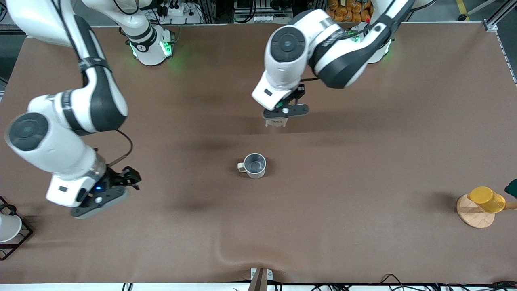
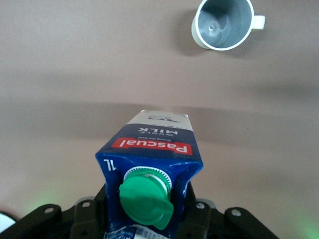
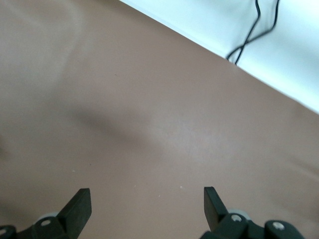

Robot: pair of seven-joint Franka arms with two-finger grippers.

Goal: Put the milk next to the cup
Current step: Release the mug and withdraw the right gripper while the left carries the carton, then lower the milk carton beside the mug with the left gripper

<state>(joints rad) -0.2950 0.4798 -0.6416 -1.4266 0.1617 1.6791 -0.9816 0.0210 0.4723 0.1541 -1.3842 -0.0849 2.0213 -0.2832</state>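
The milk (image 2: 149, 159), a dark-blue carton with a green cap and a red label band, stands upright in my left gripper (image 2: 147, 214), whose fingers are shut on its top sides. In the front view only its whitish base (image 1: 276, 122) shows under the left gripper (image 1: 280, 116), over the brown table cover; I cannot tell if it touches. The cup (image 1: 254, 165), beige with a grey inside, stands apart from it, nearer the front camera, and also shows in the left wrist view (image 2: 224, 24). My right gripper (image 1: 101, 200) is open and empty (image 3: 147, 204) toward the right arm's end.
A yellow cup (image 1: 486, 199) hangs on a wooden mug stand with a round base at the left arm's end, with a dark green thing (image 1: 512, 188) beside it. A black wire rack (image 1: 16, 238) with a white cup (image 1: 7, 227) stands at the right arm's end.
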